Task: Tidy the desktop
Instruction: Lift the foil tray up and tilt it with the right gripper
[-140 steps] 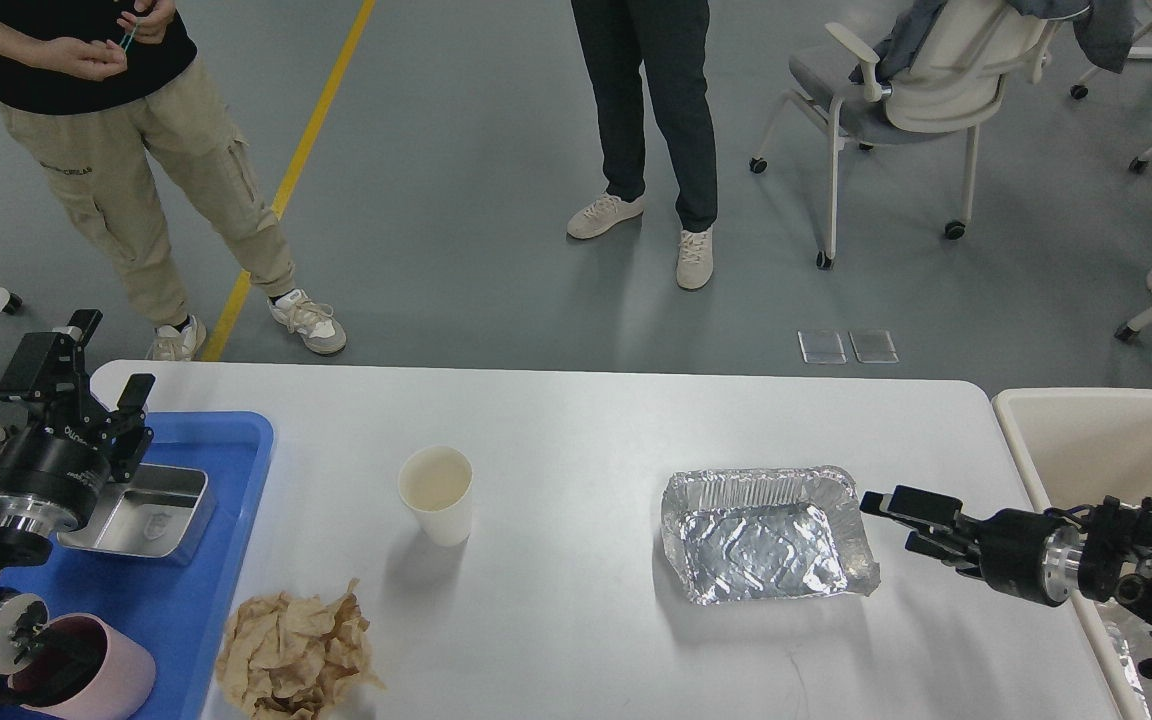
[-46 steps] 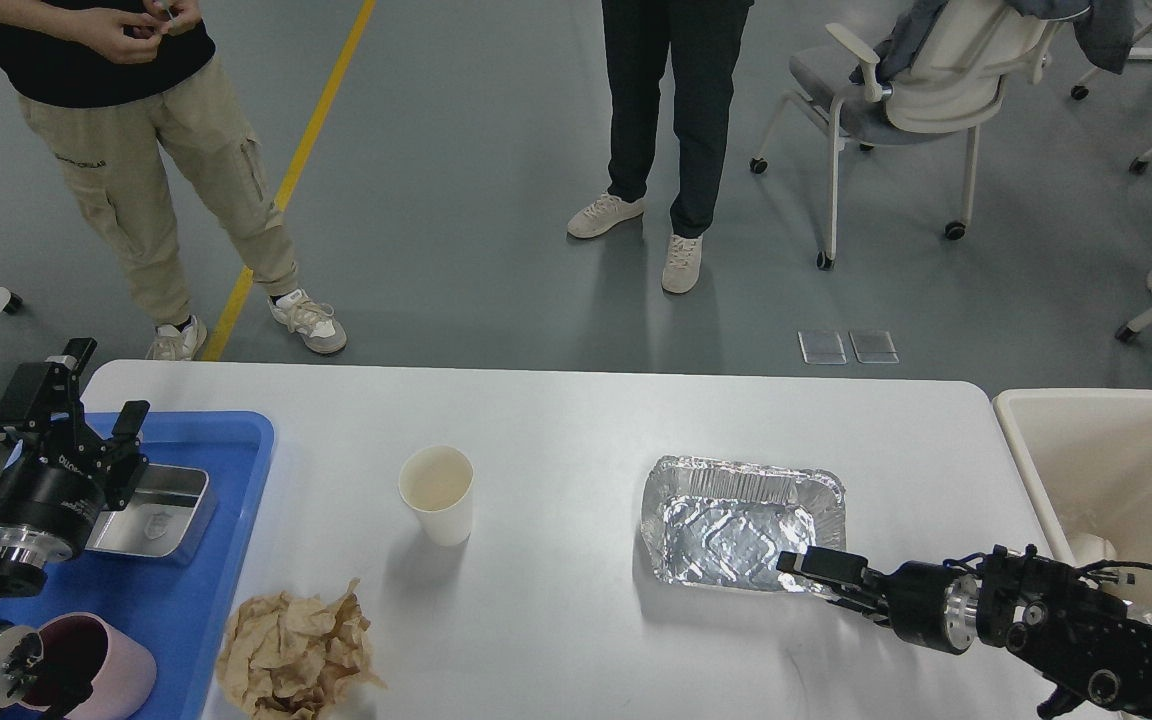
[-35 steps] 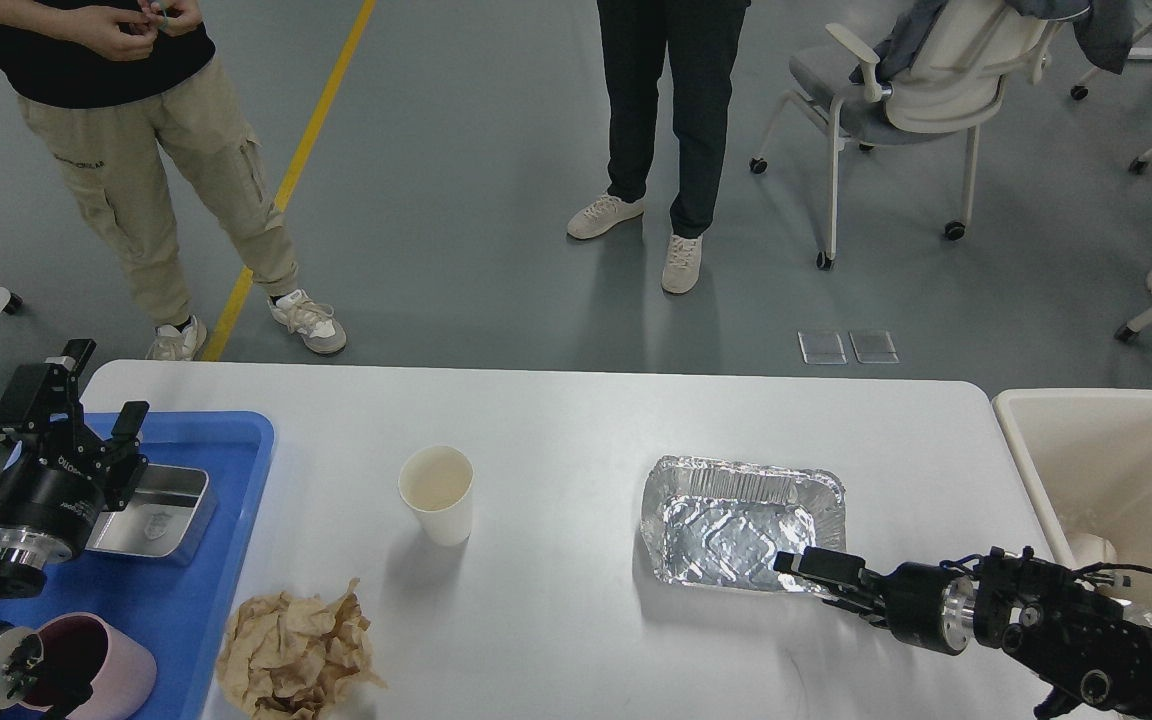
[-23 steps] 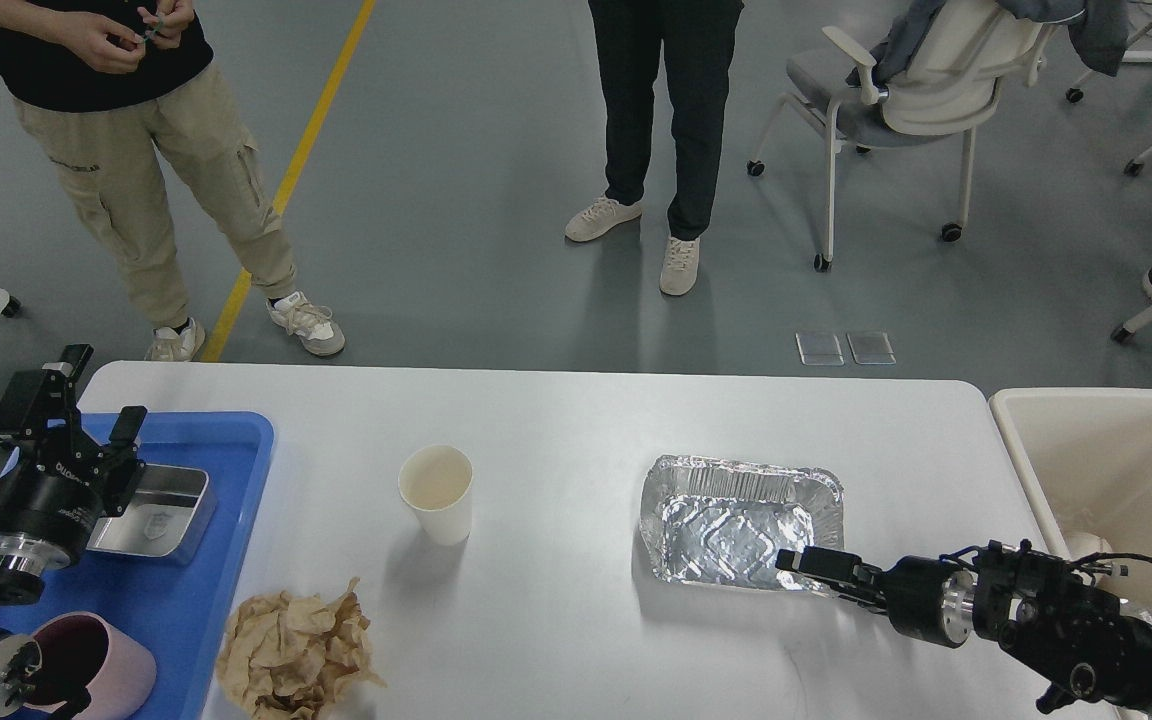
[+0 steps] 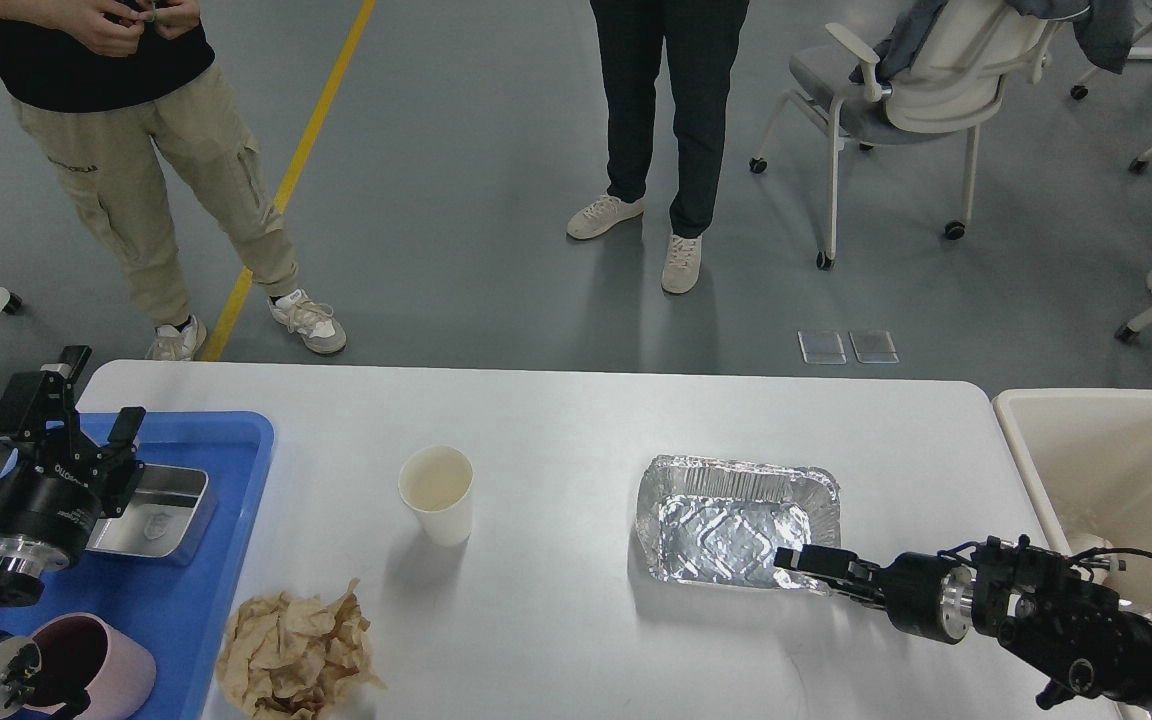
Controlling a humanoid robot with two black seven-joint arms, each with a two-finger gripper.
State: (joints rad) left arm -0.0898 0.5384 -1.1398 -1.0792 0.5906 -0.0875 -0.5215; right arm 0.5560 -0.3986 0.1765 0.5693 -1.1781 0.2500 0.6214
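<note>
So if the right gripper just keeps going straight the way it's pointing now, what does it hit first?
The foil tray. The right gripper points leftward and its tip already overlaps the tray's near right rim, so it would probably meet that rim or the tray's inside. Its height above the desktop is unclear from this single view.

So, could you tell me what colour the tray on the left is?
Blue; the tray shows best in the head view.
</note>
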